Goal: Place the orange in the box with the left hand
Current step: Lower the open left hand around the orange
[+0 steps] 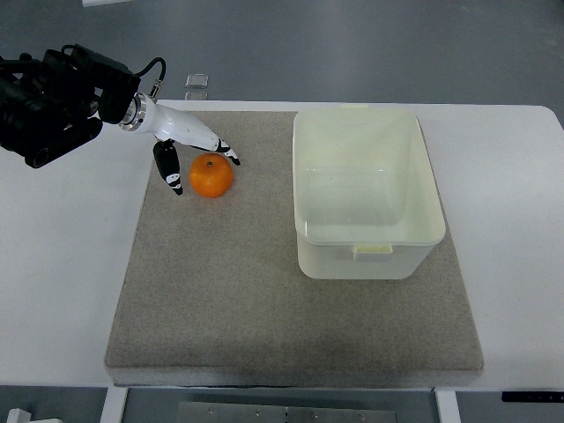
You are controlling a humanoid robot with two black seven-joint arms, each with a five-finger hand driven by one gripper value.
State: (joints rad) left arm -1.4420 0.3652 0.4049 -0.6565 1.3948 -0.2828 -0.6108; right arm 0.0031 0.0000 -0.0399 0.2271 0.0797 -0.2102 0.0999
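An orange point(211, 175) lies on the grey mat point(264, 300), near its upper left corner. My left hand point(199, 163) comes in from the upper left on a black arm. Its white, black-tipped fingers point(169, 170) are spread around the orange: the thumb to the left of it, the other fingers along its top edge. The fingers are close to the fruit but not closed on it. A cream, open-topped box point(414, 233) stands on the right half of the mat with nothing inside. My right hand is out of view.
The mat lies on a white table point(62, 291). A small clear object point(196, 84) sits at the table's far edge above the mat. Floor shows beyond the table.
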